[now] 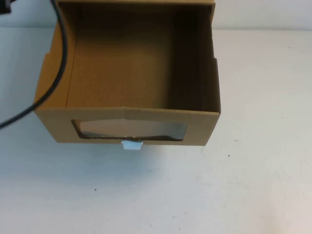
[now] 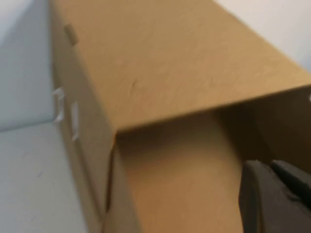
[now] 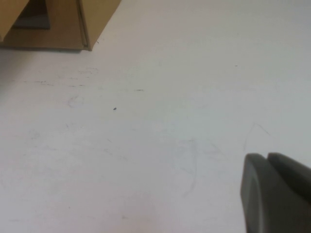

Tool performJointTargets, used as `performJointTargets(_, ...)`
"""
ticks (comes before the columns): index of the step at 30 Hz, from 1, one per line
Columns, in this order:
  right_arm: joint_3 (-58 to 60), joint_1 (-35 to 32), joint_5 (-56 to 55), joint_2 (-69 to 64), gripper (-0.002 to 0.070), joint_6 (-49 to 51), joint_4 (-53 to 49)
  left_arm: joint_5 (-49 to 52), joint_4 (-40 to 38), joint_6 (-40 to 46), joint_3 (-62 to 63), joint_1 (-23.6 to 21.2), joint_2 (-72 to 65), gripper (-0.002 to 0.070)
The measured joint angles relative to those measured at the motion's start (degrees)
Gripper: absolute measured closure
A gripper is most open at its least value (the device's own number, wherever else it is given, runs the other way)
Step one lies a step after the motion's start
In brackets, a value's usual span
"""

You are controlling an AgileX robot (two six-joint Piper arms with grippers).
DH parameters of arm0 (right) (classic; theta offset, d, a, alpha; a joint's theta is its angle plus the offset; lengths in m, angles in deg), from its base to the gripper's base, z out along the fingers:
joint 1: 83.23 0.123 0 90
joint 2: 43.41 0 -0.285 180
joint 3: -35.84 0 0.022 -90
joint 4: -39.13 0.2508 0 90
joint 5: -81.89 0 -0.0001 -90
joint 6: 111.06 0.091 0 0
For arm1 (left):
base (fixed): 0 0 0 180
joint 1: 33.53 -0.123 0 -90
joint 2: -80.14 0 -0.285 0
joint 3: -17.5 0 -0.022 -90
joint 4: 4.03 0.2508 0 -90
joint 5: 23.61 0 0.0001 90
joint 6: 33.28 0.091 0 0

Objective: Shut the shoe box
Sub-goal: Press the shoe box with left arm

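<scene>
The shoe box (image 1: 54, 123) is brown cardboard and stands at the table's far middle. Its drawer is pulled out towards me, open and empty inside. The front has a clear window (image 1: 129, 129) with a small white pull tab (image 1: 131, 145) below it. In the left wrist view the box's outer sleeve (image 2: 170, 63) fills the frame, with the drawer's inside below it. My left gripper (image 2: 272, 167) is shut and empty, up at the high view's top left corner. My right gripper (image 3: 266, 158) is shut and empty above bare table, apart from the box's corner (image 3: 97, 19). Only a bit of the left gripper shows in the high view.
A black cable (image 1: 53, 83) hangs across the drawer's left wall and runs off the left edge. The white table (image 1: 219, 195) spreads in front of the box and to both its sides.
</scene>
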Motion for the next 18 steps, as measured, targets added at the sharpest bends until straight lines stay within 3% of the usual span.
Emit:
performJointTargets(5, 0.00, 0.00, 0.00, 0.00, 0.0689, 0.00, 0.00, 7.11, -4.96, 5.76, 17.00, 0.00, -15.44, 0.0678)
performJointTargets(18, 0.00, 0.00, 0.00, 0.04, 0.0689, 0.00, 0.00, 19.20, -9.49, 5.61, 44.99, 0.39, -42.98, 0.0678)
